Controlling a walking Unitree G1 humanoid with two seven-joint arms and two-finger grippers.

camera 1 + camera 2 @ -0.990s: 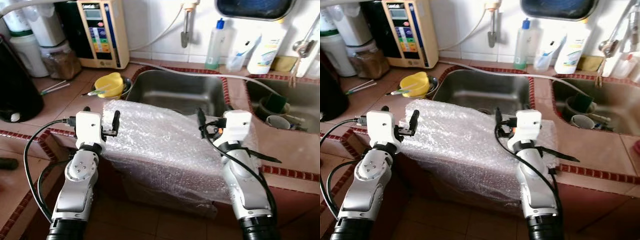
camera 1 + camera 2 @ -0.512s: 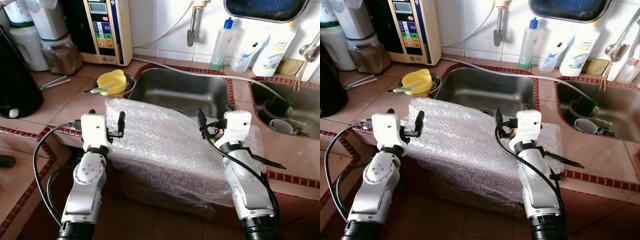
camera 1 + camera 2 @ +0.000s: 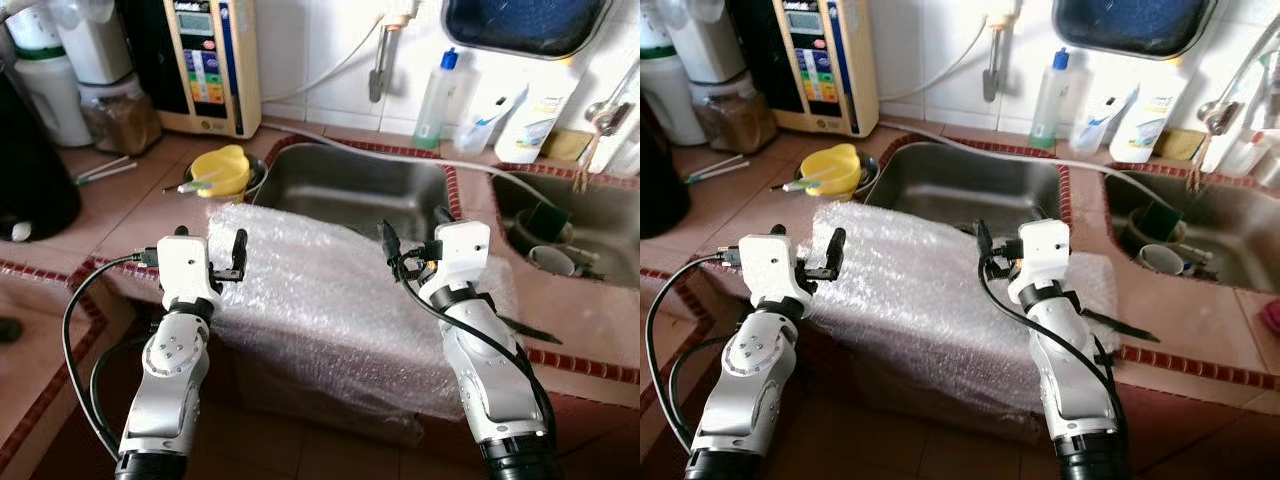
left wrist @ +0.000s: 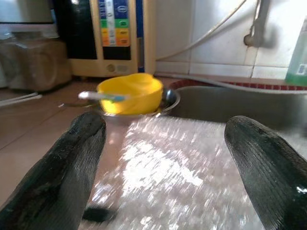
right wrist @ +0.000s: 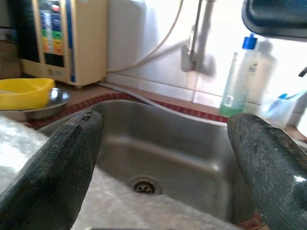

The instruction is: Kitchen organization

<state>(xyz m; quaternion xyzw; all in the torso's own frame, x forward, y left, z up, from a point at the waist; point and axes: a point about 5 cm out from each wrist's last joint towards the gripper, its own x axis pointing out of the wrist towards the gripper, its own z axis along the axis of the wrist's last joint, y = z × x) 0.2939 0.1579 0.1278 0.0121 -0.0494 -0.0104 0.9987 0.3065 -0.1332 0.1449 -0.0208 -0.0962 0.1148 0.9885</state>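
Left gripper [image 4: 163,163] fingers spread wide, hovering over the left edge of the bubble wrap sheet [image 3: 320,290]. Right gripper [image 5: 165,158] also spread, above the sheet's right part near the steel sink [image 3: 350,180]. The bubble wrap drapes over the tiled counter [image 3: 120,205] front edge, hanging down. Yellow bowl [image 3: 222,168] with a spoon sits just beyond the sheet; soap bottle [image 3: 438,85] by the wall.

Tiled bench [image 3: 120,205] draped at front edge by bubble wrap [image 3: 330,300]; yellow bowl [image 3: 222,170] set at 11 o'clock of wrap; sink [image 3: 355,185] sunk at 12.
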